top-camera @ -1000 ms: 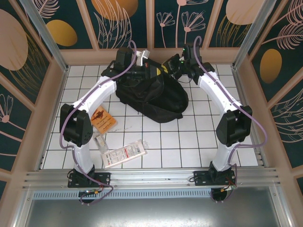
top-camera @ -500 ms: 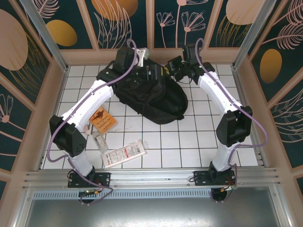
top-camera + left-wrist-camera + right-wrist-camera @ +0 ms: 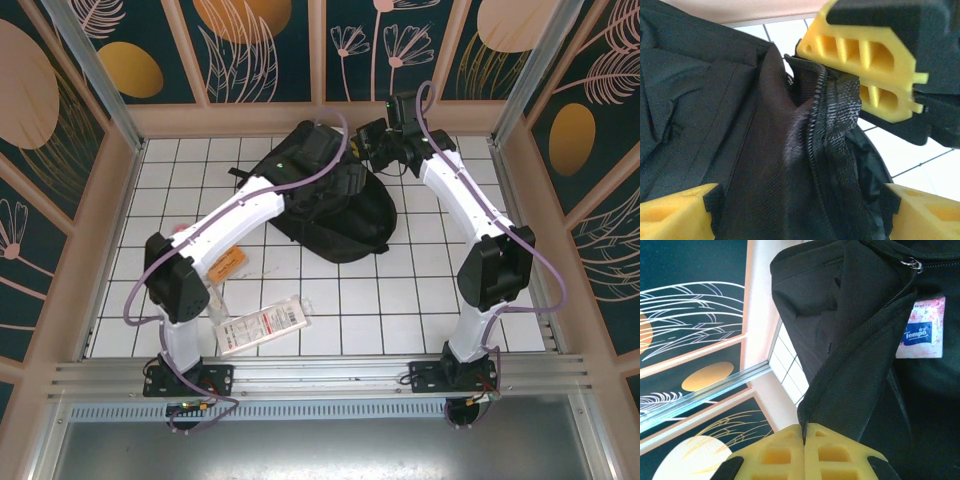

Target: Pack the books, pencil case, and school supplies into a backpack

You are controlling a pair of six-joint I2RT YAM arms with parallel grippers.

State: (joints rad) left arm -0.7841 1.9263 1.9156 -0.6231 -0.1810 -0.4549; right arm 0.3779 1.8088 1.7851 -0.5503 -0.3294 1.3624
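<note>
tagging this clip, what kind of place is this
Probably a robot test cell: a white gridded tabletop boxed in by aluminium framing and leaf-print wall panels, with a backpack on it.

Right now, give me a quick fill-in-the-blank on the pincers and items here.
The right pincer is ___ on the backpack rim.
On the left pincer the jaws stand ___, gripping nothing.
The pink Tempo pack lies ___ the backpack.
The orange-brown book lies ___ the backpack, on the table.
Missing: shut; open; inside; outside.
</note>
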